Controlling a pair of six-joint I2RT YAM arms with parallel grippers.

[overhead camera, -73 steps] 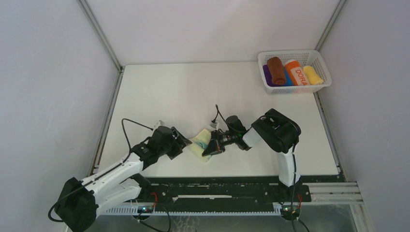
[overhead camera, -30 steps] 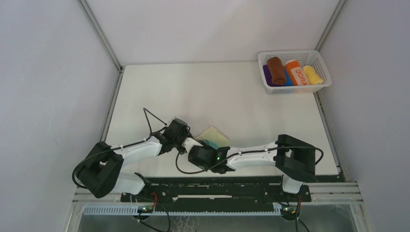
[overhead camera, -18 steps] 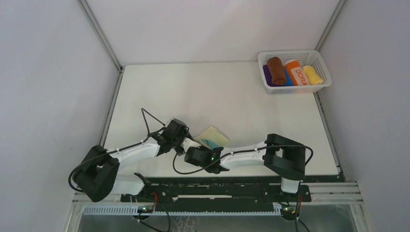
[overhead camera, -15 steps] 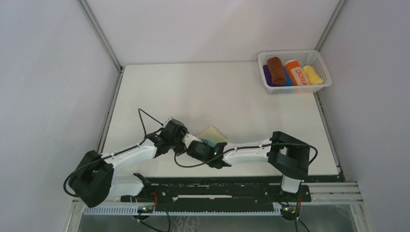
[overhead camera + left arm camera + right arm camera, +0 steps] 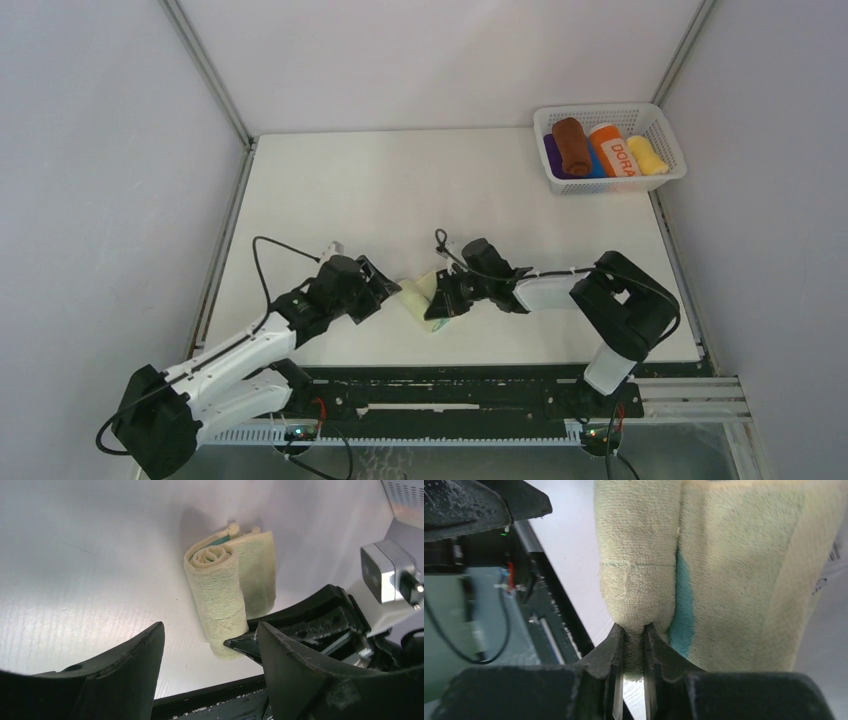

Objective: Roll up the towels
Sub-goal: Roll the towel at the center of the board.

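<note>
Two towels on the list.

Item one: teal towel (image 5: 218, 587), cream side outward and partly rolled. It forms a tight coil with a flat tail lying beside it, and teal shows at the seam. It lies directly ahead of the right gripper (image 5: 634, 630), whose jaws are clenched on the near end of the coil. It also lies just ahead of the left gripper (image 5: 209, 630), which is released, fingers spread wide and touching nothing.

Item two: rust-brown towel (image 5: 572, 146), already a roll. It sits in the white basket (image 5: 620, 184), well apart from both claws, far beyond the right one.

Step in hand, by judgement: finishing the roll of item one, whose last flap is not yet wound on.

The next move likely calls for turning the pinched coil over the flat tail. The left claw would steady the opposite end so the coil does not slacken.
</note>
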